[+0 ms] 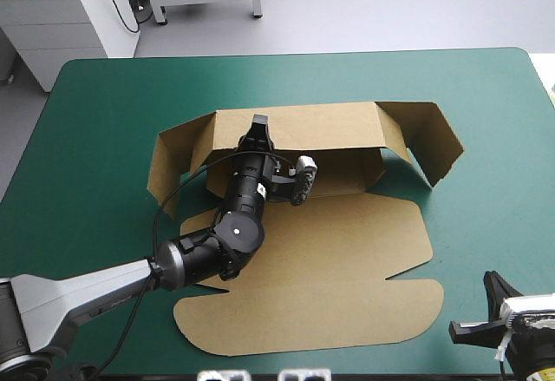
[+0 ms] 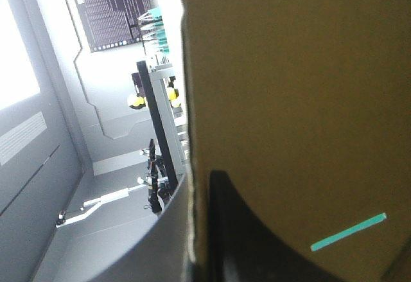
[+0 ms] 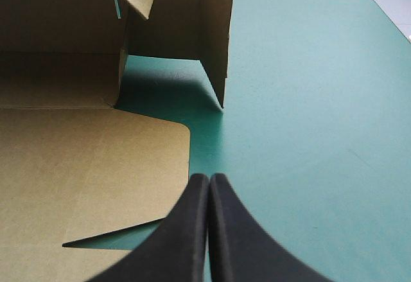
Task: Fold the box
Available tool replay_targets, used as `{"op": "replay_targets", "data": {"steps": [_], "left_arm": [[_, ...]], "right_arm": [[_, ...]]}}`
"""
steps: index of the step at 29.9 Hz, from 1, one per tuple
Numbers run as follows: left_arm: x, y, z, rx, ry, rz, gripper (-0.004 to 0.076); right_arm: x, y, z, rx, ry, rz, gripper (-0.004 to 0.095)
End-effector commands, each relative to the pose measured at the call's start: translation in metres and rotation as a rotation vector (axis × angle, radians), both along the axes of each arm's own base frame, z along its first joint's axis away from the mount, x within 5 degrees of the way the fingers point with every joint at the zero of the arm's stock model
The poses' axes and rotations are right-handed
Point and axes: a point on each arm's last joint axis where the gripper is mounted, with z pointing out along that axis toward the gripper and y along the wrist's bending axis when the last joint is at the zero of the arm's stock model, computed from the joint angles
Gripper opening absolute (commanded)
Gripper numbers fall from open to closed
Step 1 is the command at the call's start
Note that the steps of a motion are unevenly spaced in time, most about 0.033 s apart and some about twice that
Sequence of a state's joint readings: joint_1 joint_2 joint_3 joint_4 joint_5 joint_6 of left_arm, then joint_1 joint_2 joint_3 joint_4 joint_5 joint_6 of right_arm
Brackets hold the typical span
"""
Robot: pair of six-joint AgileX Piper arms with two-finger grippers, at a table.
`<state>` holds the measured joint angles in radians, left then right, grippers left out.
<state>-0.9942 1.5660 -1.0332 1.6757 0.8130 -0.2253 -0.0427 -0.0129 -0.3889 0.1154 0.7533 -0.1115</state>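
Box (image 1: pixel 347 251), raised far wall's edge — between left jaws

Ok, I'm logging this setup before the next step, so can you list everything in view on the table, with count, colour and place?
box: one, brown, middle of the table; far wall and both end flaps raised, near panels lying flat.
table: one, teal-green cover, under the box.
left gripper: one, black fingers, shut on the box's raised far wall.
right gripper: one, black fingers, shut and holding nothing, near the table's near right corner, by the right edge of the box's flat part.
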Motion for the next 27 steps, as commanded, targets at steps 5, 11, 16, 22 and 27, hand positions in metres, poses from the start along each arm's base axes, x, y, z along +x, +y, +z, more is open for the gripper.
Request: {"op": "replay_targets", "data": {"steps": [5, 11, 16, 22, 27], "left_arm": [[-0.003, 0.007, 0.028, -0.068, -0.100, 0.028, -0.0008], [0.005, 0.008, 0.023, -0.163, -0.053, 0.021, -0.0008], [0.013, 0.013, 0.018, -0.136, -0.059, 0.056, -0.0008], [0.016, 0.010, 0.012, -0.120, -0.039, 0.035, -0.0008], [0.016, 0.009, 0.012, -0.122, -0.036, 0.028, -0.0008]], "right_arm": [[-0.006, 0.000, 0.016, -0.001, -0.124, -0.009, -0.0018], [-0.006, 0.000, 0.016, 0.000, -0.124, -0.008, -0.0018], [-0.006, 0.000, 0.016, 0.000, -0.124, -0.008, -0.0018], [-0.005, 0.000, 0.016, 0.001, -0.117, -0.008, -0.0018], [0.007, 0.004, 0.027, 0.066, -0.041, 0.025, -0.0018]]}}
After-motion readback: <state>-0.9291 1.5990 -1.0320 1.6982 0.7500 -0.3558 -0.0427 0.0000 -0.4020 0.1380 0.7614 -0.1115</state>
